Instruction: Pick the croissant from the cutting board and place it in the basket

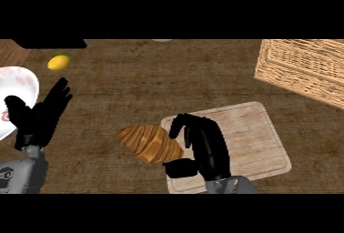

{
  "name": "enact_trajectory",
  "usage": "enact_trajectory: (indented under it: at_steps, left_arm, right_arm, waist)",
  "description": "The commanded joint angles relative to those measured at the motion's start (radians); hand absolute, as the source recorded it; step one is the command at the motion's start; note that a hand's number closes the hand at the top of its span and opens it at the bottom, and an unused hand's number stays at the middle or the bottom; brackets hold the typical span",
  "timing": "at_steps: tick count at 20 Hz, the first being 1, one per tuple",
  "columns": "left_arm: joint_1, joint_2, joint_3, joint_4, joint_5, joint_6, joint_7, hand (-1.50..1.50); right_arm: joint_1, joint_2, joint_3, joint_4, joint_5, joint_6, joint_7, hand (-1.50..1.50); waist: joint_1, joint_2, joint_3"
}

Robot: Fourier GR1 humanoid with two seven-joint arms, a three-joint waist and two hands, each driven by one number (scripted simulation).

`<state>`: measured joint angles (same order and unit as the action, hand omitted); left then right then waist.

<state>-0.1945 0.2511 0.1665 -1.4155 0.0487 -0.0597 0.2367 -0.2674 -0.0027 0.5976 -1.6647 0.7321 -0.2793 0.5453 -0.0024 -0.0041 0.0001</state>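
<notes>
The golden-brown croissant lies across the left edge of the pale wooden cutting board, partly over the dark counter. My right hand is pressed against its right side, fingers curled over at the top and the thumb tucked under its lower end, so it is shut on the croissant. Whether the croissant is off the board I cannot tell. The wicker basket stands at the upper right, apart from the hand. My left hand rests open at the left edge, fingers up.
A white plate with pink marks lies at the far left behind the left hand. A yellow-green fruit sits at the upper left. Bare dark wooden counter lies between the board and the basket.
</notes>
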Motion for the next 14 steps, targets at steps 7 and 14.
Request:
enact_trajectory:
  at_steps: [7,14]
  left_arm:
    - [0.003,-0.033,-0.016,0.007,-0.027,0.025,-0.033,0.00]
    - [-0.005,-0.028,-0.016,-0.014,-0.025,0.017,-0.007,0.00]
  right_arm:
    - [-0.237,0.002,-0.161,-0.303,0.171,0.187,0.375,1.50]
    - [-0.417,0.002,-0.305,-0.286,0.210,0.321,0.463,1.50]
  waist:
    - [0.001,0.001,-0.001]
    - [0.004,0.003,-0.001]
